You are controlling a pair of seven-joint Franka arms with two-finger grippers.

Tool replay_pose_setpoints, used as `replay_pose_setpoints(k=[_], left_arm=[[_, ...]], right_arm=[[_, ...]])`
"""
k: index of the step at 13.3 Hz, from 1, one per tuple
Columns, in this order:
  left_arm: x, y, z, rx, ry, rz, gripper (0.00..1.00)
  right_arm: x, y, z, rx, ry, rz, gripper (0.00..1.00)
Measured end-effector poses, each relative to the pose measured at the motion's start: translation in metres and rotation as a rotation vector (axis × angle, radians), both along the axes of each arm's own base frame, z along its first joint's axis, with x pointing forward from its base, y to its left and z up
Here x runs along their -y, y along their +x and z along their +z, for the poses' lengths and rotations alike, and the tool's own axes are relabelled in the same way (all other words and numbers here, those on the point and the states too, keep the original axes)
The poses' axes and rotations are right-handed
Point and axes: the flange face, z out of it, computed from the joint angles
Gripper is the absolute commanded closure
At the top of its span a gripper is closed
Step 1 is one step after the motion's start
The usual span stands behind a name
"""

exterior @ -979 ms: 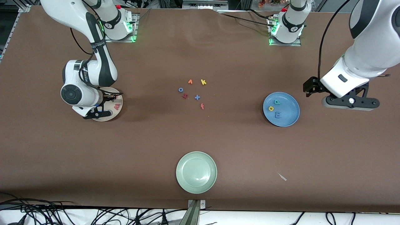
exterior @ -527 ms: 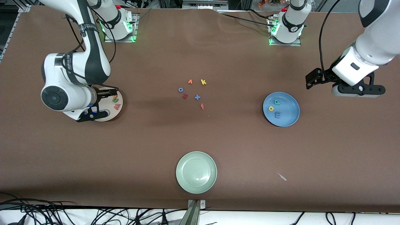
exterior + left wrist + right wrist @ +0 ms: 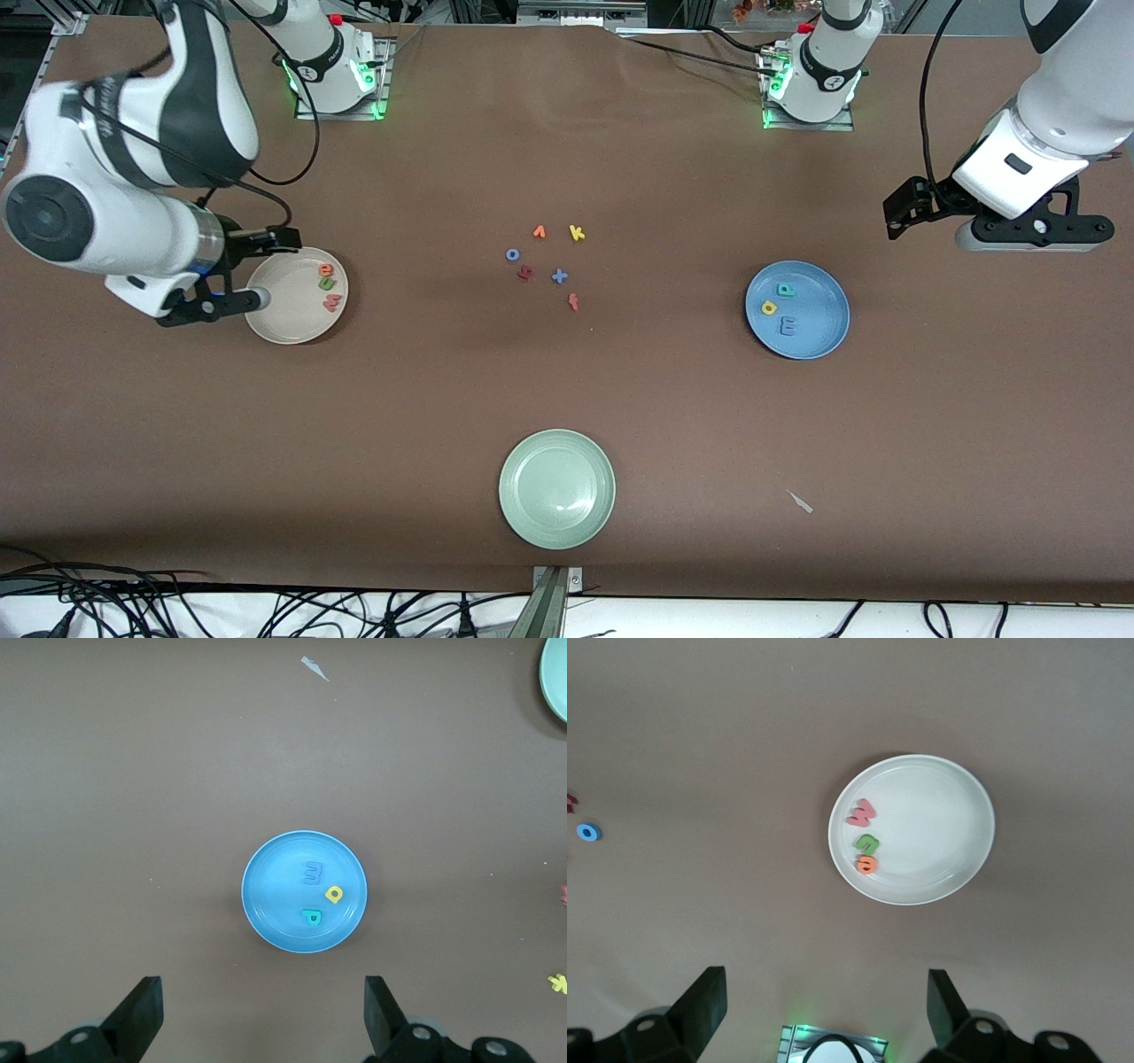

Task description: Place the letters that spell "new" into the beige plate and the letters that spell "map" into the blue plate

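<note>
Both words appear sorted. In the beige plate (image 3: 283, 310), toward the right arm's end of the table, we see the orange "e" (image 3: 326, 269), green "n" (image 3: 328, 284) and pinkish-red "w" (image 3: 332, 302). In the blue plate (image 3: 819, 310), toward the left arm's end, lie the teal "p" (image 3: 785, 290), yellow "a" (image 3: 769, 307) and blue "m" (image 3: 788, 327). The right end effector (image 3: 824, 1001) hangs above the table beside the beige plate, fingers apart and empty; the left end effector (image 3: 263, 1014) hangs beside the blue plate, likewise spread and empty. The spare letters (image 3: 545, 261) rest mid-table, the pale green plate (image 3: 556, 489) nearer the camera. We judge placing complete; only withdrawing both arms seems to remain.
</note>
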Motion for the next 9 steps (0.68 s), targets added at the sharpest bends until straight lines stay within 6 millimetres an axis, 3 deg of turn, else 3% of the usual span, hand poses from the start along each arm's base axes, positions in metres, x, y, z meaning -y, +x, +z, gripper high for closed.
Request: replay_pose_setpoints(k=[4, 7, 9], left_arm=[[0.001, -0.001, -0.002, -0.013, 0.003, -0.002, 0.00], [0.004, -0.002, -0.001, -0.012, 0.003, -0.007, 0.00], [0.004, -0.002, -0.002, -0.014, 0.004, -0.007, 0.00]], right_arm=[[0.019, -0.008, 0.045, 0.091, -0.041, 0.049, 0.00], [0.048, -0.019, 0.086, 0.164, -0.008, -0.008, 0.00], [0.062, -0.023, 0.094, 0.178, 0.018, -0.040, 0.00]])
